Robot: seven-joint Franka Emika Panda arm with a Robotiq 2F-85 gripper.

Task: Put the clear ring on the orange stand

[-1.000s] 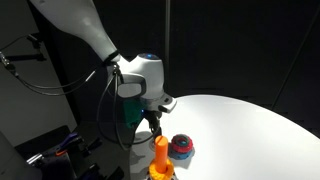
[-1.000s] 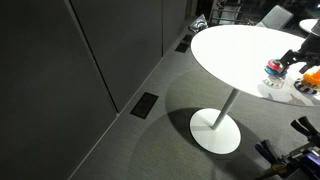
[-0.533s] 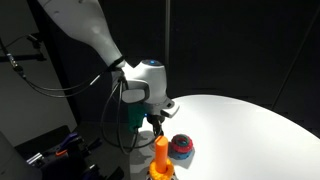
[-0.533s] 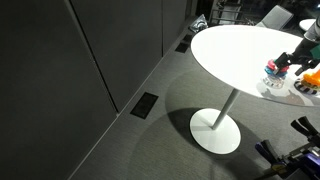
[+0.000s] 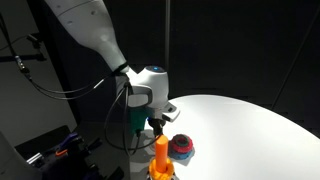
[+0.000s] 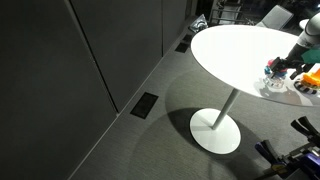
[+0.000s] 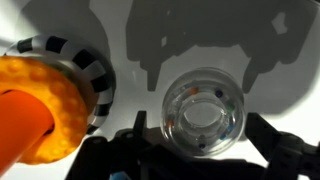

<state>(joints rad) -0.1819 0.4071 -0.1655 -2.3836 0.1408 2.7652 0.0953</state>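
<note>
The clear ring (image 7: 203, 110), with small coloured beads inside, lies flat on the white table in the wrist view. My gripper (image 7: 203, 140) is open, with one dark finger on each side of the ring and a small gap to it. The orange stand (image 7: 40, 100) fills the left of the wrist view, above a black-and-white striped ring (image 7: 97, 80). In an exterior view the gripper (image 5: 155, 122) hangs just above and behind the orange stand (image 5: 159, 155). The stand also shows at the frame edge in an exterior view (image 6: 311, 76).
A squat red-and-blue ring stack (image 5: 181, 149) stands right beside the orange stand, and shows in an exterior view (image 6: 272, 72). The round white table (image 5: 250, 120) has its edge close to these things. It stands on a single pedestal (image 6: 217, 128).
The arm has lowered a little and shifted slightly toward the stand and the ring stack. The stand and ring stack have not moved.
</note>
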